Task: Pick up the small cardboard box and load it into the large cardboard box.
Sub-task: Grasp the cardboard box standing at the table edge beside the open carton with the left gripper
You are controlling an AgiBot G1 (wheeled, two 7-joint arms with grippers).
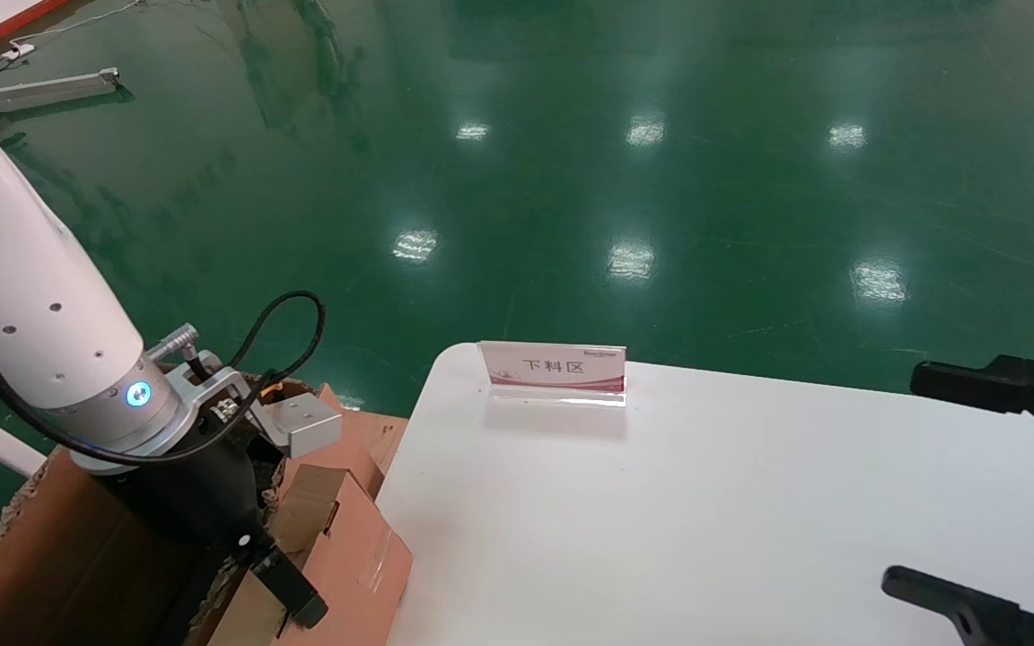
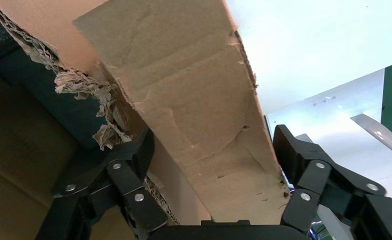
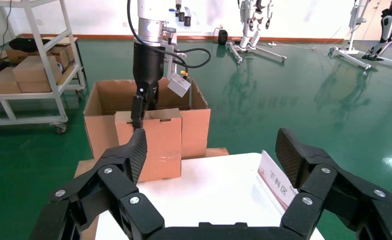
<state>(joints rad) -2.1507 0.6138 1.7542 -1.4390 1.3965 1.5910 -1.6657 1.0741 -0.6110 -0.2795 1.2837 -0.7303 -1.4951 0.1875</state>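
Small cardboard box (image 3: 155,145) stands upright at the edge of the white surface (image 1: 705,502), against the front wall of the large cardboard box (image 3: 103,107), whose ragged torn rim shows beside it. Left claw (image 2: 211,165) reaches down from above and is open around the small carton's top flap, one finger (image 2: 133,155) on each side of the cardboard. Right claw (image 3: 211,155) hovers over the surface's right side, spread wide and holding nothing. A small placard sign (image 1: 555,368) stands near the far edge of the surface, with green floor (image 1: 616,135) beyond.
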